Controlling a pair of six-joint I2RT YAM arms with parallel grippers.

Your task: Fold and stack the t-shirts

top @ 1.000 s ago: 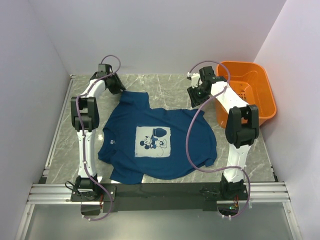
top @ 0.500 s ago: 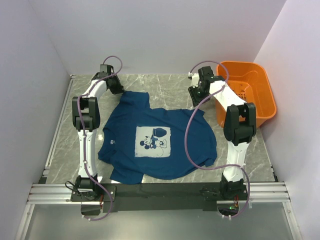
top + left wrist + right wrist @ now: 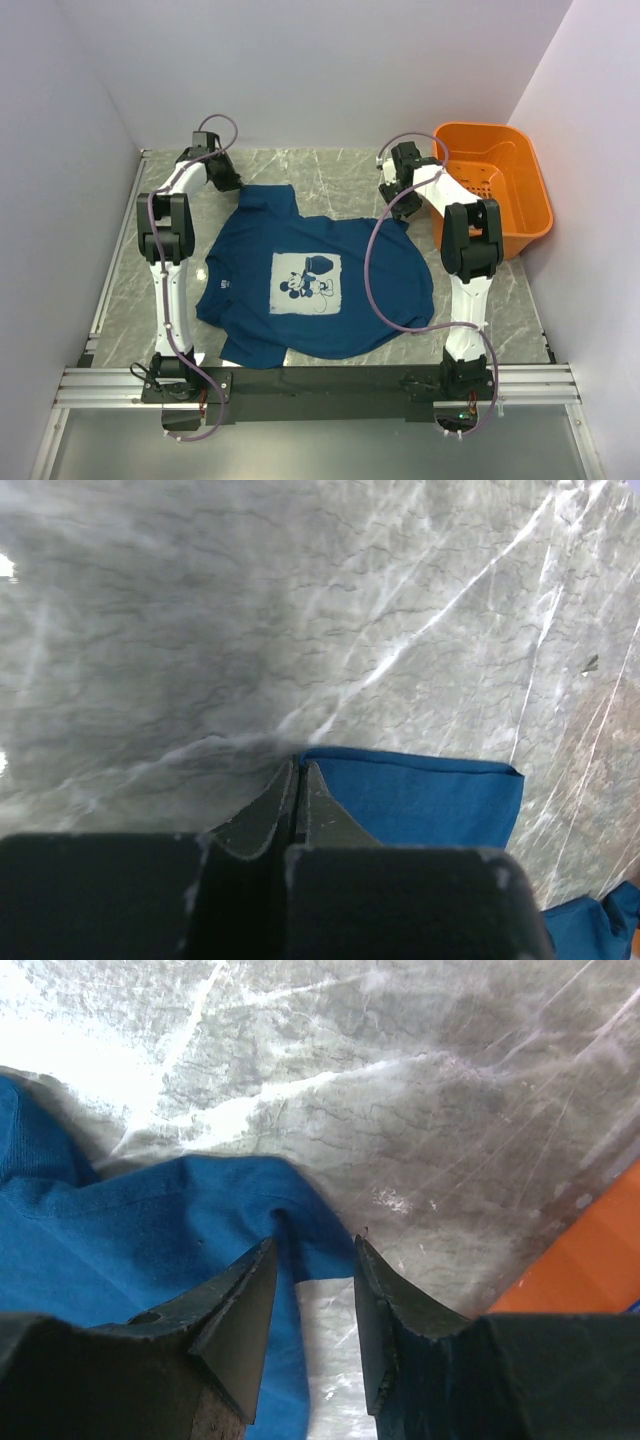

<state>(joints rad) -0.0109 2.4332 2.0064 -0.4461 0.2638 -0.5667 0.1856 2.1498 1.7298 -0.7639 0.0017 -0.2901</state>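
While the left gripper (image 3: 297, 780) has its fingers pressed together on the far-left corner of the t-shirt (image 3: 310, 280) and the right gripper (image 3: 315, 1260) stands apart astride the far-right corner, the cloth lies spread on the table (image 3: 330, 172), running from both back toward the arm bases.

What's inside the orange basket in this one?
Only the basket's bare orange floor and perforated wall show, with no clothing in sight. The right arm covers its near-left corner, so that part cannot be checked.
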